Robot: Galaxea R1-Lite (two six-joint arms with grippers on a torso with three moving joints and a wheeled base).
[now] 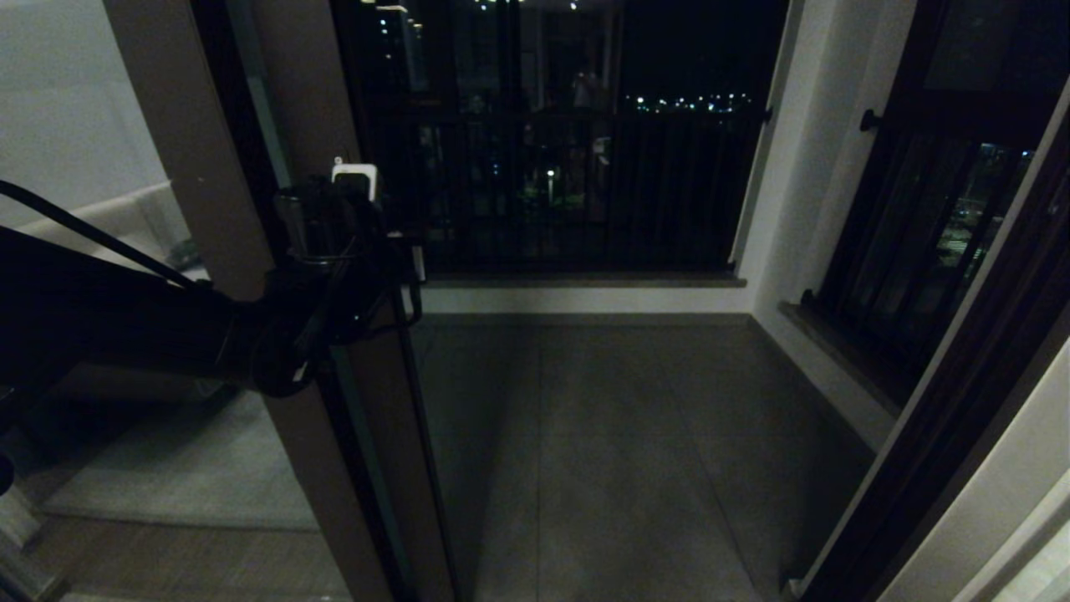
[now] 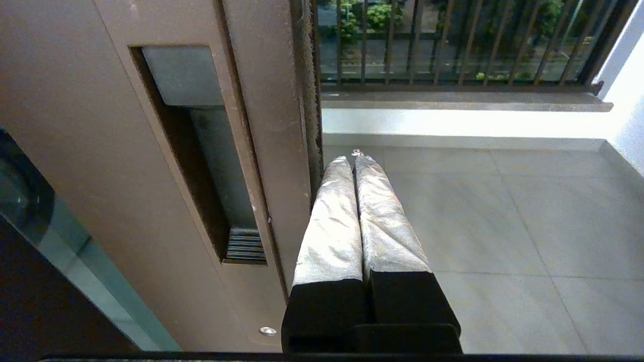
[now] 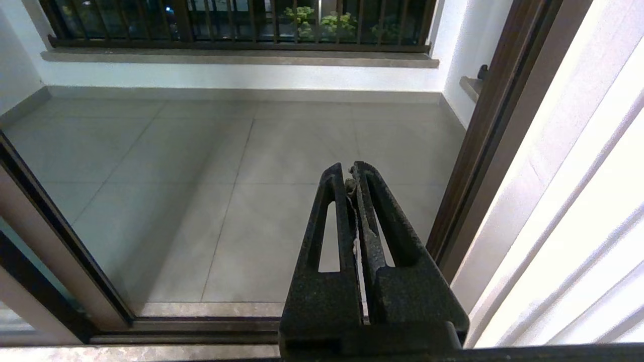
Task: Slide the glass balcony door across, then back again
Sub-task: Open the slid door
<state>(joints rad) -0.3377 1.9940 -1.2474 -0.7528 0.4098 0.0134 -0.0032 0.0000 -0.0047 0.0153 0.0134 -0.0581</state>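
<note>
Barred balcony window (image 1: 577, 192) beyond door (image 1: 351, 435)

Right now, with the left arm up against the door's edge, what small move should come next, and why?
Probably push sideways toward the right frame: the left gripper, jaws shut, sits against the edge of the glass balcony door, outside its recessed handle, and the doorway is open.

Black slotted right gripper (image 3: 350, 173), fingers pressed together, is hanging over grey tiled balcony floor (image 3: 211, 166) beside brown door frame (image 3: 483, 130).
</note>
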